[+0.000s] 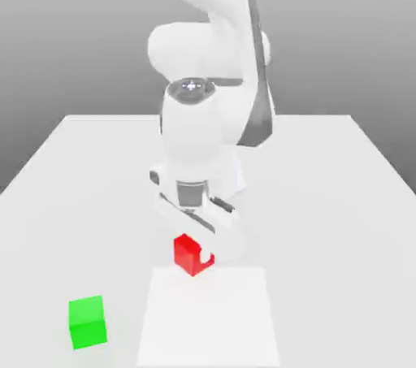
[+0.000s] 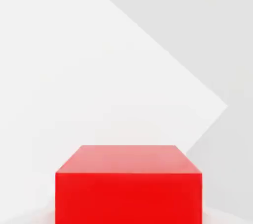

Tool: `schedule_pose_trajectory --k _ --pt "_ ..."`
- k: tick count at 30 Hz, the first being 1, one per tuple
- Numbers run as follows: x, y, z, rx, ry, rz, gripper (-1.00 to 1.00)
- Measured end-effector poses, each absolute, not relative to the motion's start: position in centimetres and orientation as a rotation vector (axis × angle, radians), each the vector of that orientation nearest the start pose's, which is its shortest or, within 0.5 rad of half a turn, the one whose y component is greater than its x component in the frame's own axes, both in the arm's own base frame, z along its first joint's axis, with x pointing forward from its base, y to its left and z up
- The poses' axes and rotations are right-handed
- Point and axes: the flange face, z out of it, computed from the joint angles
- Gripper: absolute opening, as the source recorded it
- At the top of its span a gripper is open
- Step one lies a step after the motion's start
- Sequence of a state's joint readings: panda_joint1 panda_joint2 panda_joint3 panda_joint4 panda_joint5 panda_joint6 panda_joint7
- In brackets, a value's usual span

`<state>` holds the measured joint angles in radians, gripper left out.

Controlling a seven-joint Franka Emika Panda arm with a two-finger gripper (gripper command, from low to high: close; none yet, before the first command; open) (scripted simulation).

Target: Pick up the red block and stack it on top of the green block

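Red block [image 1: 191, 253] sits on the white surface [image 1: 341, 196] directly under the arm's hand, and I read the jaws as closed down onto it: in the exterior view a pale fingertip [image 1: 207, 259] overlaps the block's near side, and in the hand view the same block [image 2: 128, 183] sits close under the camera, square-on. So the jaws [image 1: 197, 251] are at their narrowest with the red block between them, and the block appears to rest on the surface rather than hang above it. I judge the grasp step as just made and the lift as not yet begun.

Green block [image 1: 87, 321] stands well apart, toward the exterior view's left and nearer the camera, with nothing between the two blocks. From here I want a straight lift first, high enough to pass over the green block's top, then a carry across to it, then a level descent so the faces meet flush before I let go.
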<state>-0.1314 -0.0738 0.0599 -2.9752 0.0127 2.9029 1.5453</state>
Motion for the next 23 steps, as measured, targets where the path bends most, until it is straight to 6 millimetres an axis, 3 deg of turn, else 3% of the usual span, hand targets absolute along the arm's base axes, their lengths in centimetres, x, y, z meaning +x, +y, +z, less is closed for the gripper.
schedule_pose_trajectory --k 2,5,14,16,19,20,23 --pt "32.1 -2.8 20.7 -2.163 2.277 -0.001 -1.00" --pt "34.7 -5.0 21.8 -2.210 2.225 0.005 -1.00" --pt "42.0 -16.8 24.3 -2.369 2.057 0.002 -1.00" --pt "42.9 -18.0 23.5 -2.402 2.022 0.000 -1.00" --pt "43.3 -18.3 20.0 -2.414 2.009 0.000 -1.00" --pt "43.2 -18.3 18.8 -2.415 2.009 0.000 1.00" --pt "43.2 -18.3 18.8 -2.415 2.009 0.000 1.00"
